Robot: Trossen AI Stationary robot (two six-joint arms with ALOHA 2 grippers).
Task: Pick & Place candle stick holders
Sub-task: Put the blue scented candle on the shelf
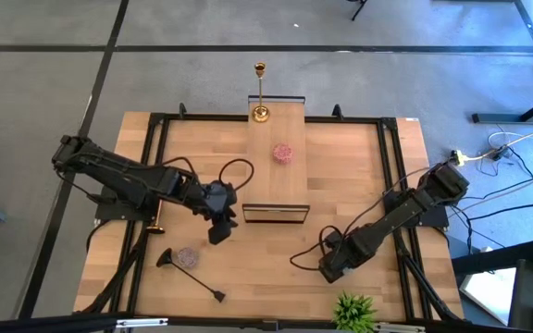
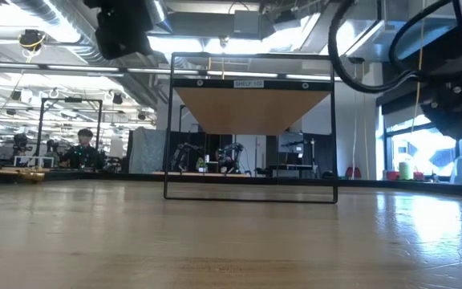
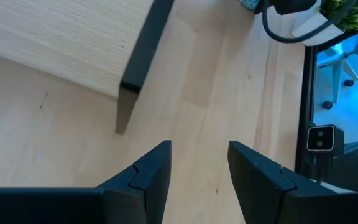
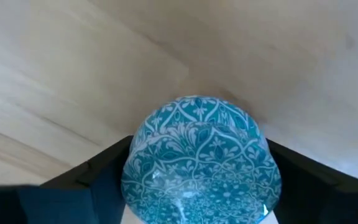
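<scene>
Clerk: Worktop first. What is it?

Arms: Item one, pale wood worktop [image 1: 359,176] edged by a black frame, grey floor around it. Item two, one raised shelf [image 1: 290,185], a wooden board on a black frame, along the middle.

Clerk: Candle stick holders?

Arms: Three.
- Gold candle stick holder [image 1: 260,92], upright at the far end of the shelf.
- Black candle stick holder [image 1: 194,279], lying flat on the worktop on my left arm's side, near the front edge.
- Second gold holder [image 2: 22,172], lying on its side at the worktop's edge, seen in the low and high views.

None is in either of my pincers.

Clerk: Sundries?

Arms: One pink round piece [image 1: 283,153] on the shelf. Another like it [image 1: 187,256] just beside the black holder's base. One green plant [image 1: 354,310] at the front edge.

Clerk: Left pincer?

Arms: My left pincer [image 3: 197,149] hangs just beside the shelf's near corner, a narrow gap between its tips, bare wood showing through, holding nothing.

Clerk: Right pincer?

Arms: My right pincer [image 1: 331,270] is low near the plant, set around a blue patterned dome [image 4: 197,168]. It grips the dome.
</scene>
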